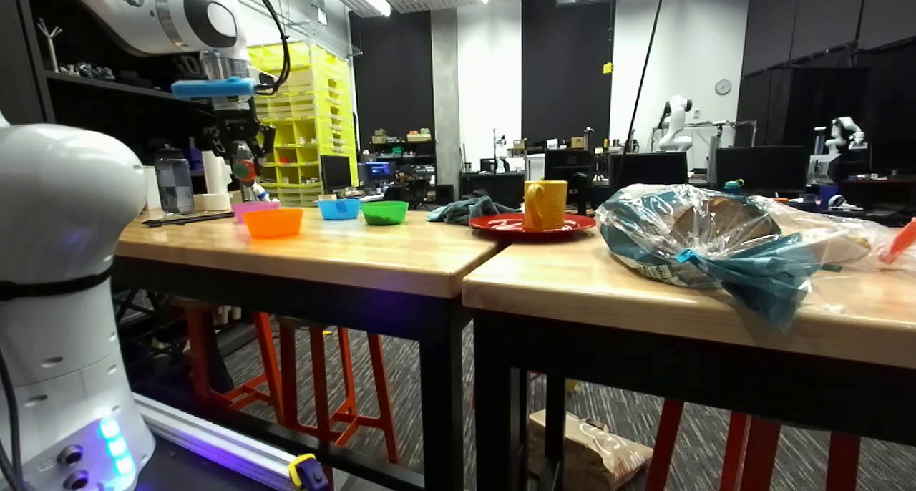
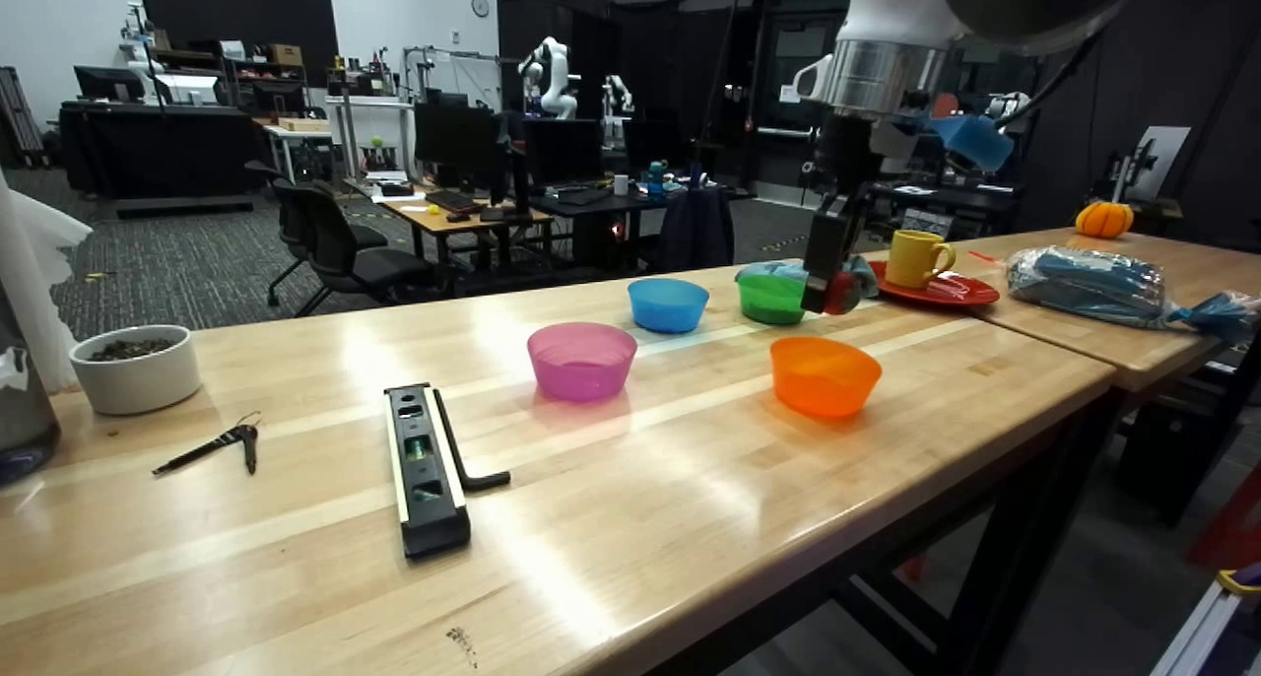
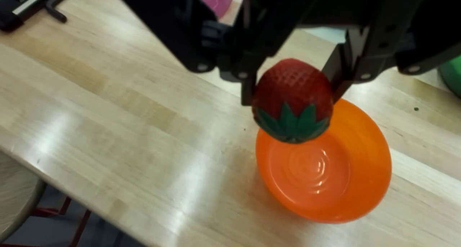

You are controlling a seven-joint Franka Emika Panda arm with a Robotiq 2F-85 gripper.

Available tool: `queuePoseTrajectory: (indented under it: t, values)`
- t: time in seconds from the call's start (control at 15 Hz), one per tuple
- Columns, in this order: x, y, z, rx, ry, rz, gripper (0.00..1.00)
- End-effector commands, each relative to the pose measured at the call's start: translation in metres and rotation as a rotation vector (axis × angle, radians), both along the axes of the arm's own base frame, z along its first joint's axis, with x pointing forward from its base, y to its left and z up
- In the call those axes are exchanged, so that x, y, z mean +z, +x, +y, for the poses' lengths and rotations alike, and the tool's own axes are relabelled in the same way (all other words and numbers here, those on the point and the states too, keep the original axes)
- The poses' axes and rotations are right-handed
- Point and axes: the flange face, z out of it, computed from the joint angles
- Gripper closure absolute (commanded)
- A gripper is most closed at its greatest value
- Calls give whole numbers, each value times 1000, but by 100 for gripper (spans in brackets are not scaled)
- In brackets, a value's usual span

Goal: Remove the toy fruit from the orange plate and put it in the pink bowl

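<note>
Red is the toy strawberry [image 3: 292, 82] which my gripper [image 3: 293, 93] holds by its two sides, in the air, higher than the orange bowl [image 3: 363, 167] and not touching it. I judge it light, perhaps hollow, and rather stiff, so a moderate squeeze should be enough. Its skin is textured, but the form is round, therefore it could roll out if I hold too near one end. The red flanks [image 3: 264, 90], not the green leaves [image 3: 296, 126], seem to me the right place to grasp, for lowering it into the pink bowl [image 2: 581, 363].
</note>
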Motion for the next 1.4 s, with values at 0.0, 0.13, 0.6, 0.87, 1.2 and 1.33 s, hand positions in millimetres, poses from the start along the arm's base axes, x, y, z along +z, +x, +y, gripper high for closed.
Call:
queuePoseTrajectory:
  t: [0.0,0.13,0.6,0.87,1.2,1.33]
  values:
    - [5,22,39,38,10,10,78]
    - [3,34,60,69,2,16,78]
    - [-8,80,118,78,0,44,78]
    - [-14,108,136,36,26,54,78]
    - [-28,134,153,14,35,47,78]
    - [-35,142,158,17,29,46,78]
